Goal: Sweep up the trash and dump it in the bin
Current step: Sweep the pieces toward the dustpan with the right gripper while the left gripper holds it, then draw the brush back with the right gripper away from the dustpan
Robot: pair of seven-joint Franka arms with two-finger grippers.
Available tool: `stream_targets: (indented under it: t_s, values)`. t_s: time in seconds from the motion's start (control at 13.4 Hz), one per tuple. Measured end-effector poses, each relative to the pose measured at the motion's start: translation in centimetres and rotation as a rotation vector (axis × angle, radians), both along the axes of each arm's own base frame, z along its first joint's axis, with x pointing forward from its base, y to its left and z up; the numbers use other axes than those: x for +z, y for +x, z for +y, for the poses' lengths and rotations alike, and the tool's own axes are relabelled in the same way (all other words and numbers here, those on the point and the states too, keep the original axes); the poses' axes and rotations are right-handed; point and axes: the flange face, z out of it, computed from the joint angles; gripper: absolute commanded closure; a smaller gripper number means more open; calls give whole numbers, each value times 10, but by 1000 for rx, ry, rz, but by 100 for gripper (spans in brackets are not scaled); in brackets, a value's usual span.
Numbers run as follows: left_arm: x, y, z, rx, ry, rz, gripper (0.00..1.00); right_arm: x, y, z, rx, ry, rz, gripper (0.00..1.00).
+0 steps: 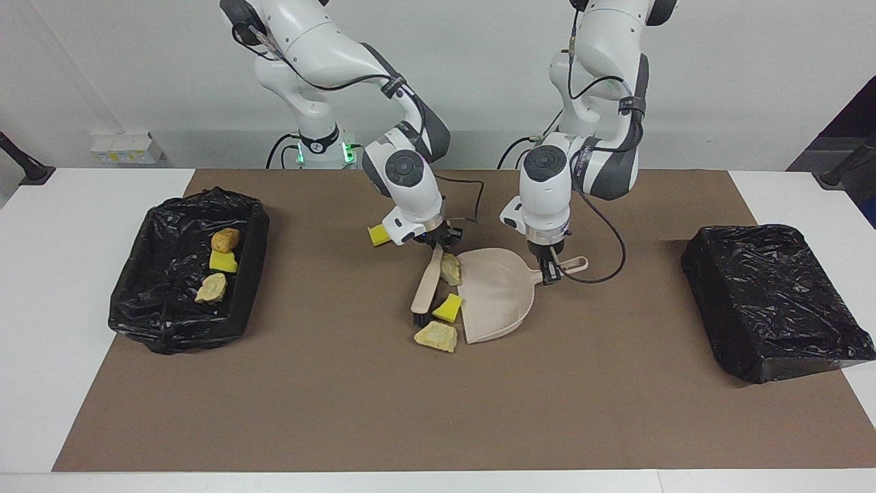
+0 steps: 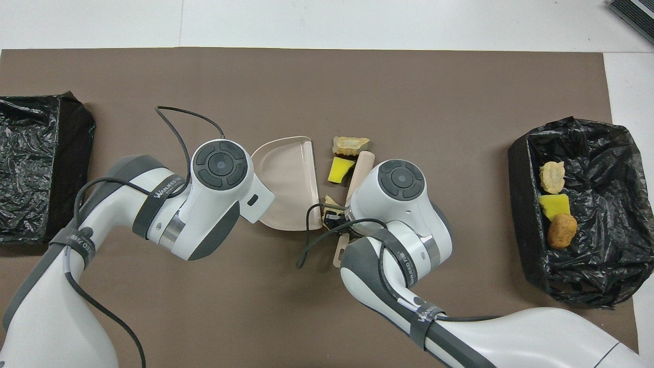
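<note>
Facing view: trash (image 1: pixel 436 336) beside dustpan (image 1: pixel 494 294): yellow wedges, beige lumps.

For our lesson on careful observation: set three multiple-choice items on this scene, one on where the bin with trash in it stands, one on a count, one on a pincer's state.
1. The bin with trash in it stands:
A) toward the right arm's end
B) toward the left arm's end
C) midway between the arms

2. Pieces of trash in that bin:
A) one
B) three
C) six

3. The left pincer is:
A) open over the bin
B) shut on the dustpan's handle
C) shut on the brush

Key:
1 A, it sits at the end where the right arm's base is.
2 B, a brown lump, a yellow wedge and a beige lump lie in it.
3 B, the pincer clamps the handle.
</note>
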Motion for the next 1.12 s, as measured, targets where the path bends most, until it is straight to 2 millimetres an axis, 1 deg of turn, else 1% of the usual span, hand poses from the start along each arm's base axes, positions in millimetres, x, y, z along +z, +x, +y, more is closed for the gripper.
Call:
stream_targets:
  t_s: [0.07, 0.15, 0.3, 0.37, 0.52, 0.67, 0.75, 0.82, 0.89, 0.97, 1.12]
  values:
    - [0, 0, 1, 1, 0, 0, 100, 2, -7, 10, 30, 12, 0, 100]
    - [0, 0, 1, 1, 0, 0, 100, 5, -8, 15, 42, 21, -2, 100]
    - [-1, 0, 1, 1, 1, 0, 100, 14, -4, 18, 52, 29, 2, 100]
    - [-1, 0, 1, 1, 1, 0, 100, 23, 0, 17, 59, 23, 16, 100]
    - [-1, 1, 3, 5, 1, 1, 100, 54, 13, 12, 76, -6, 63, 100]
    - [-1, 3, 8, 23, -1, -4, 100, 88, 20, -1, 89, -45, 104, 100]
    - [-1, 5, 11, 47, -1, -8, 100, 99, 20, -9, 94, -65, 115, 100]
    - [-1, 7, 15, 67, -2, -11, 100, 106, 19, -14, 96, -80, 120, 100]
    - [-1, 9, 19, 80, -3, -13, 100, 108, 17, -18, 96, -93, 130, 100]
    - [-1, 10, 21, 89, -3, -14, 100, 106, 15, -24, 95, -111, 151, 100]
    - [-2, 11, 25, 108, -2, -15, 100, 93, 3, -39, 94, -165, 205, 100]
